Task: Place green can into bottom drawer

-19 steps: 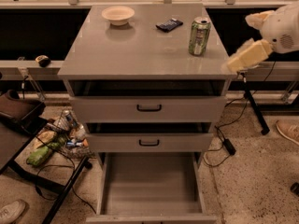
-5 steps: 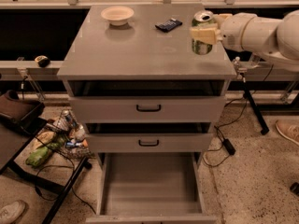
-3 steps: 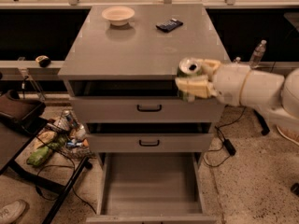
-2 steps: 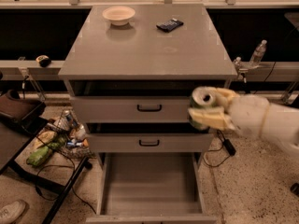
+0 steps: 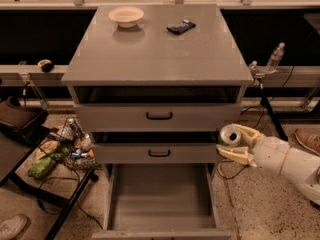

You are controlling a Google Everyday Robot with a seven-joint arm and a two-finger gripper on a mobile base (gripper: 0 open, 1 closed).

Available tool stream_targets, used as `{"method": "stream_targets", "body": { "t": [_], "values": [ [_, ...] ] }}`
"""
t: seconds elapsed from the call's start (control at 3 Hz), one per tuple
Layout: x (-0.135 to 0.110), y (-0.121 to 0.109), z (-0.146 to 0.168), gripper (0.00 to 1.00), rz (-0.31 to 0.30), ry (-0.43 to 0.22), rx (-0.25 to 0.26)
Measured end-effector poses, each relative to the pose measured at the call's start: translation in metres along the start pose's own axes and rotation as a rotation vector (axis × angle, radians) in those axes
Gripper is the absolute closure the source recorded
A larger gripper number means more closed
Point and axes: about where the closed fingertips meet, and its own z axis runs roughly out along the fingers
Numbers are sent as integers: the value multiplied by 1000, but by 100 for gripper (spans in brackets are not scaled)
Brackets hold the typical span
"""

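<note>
The green can [image 5: 229,136] shows its silver top and is held between the fingers of my gripper [image 5: 234,143] at the right of the cabinet, level with the middle drawer. The can's body is mostly hidden by the cream fingers. The gripper is shut on the can, above and to the right of the open bottom drawer [image 5: 160,198], whose flat grey tray is pulled out toward the front.
Two drawers with black handles [image 5: 159,116] stand above. On the cabinet top sit a white bowl [image 5: 126,16] and a dark small packet [image 5: 180,27]. A clear plastic bottle [image 5: 275,57] stands at the right. A basket of clutter [image 5: 60,146] lies at the left.
The gripper took the can off the cabinet top, then carried it down along the cabinet's right front to middle-drawer level.
</note>
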Motion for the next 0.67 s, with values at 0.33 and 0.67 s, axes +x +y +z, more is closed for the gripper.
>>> {"method": "stream_targets", "body": {
  "t": [0.33, 0.67],
  "values": [
    [58, -11, 18, 100, -3, 0, 9],
    [103, -25, 31, 100, 31, 19, 20]
  ]
}}
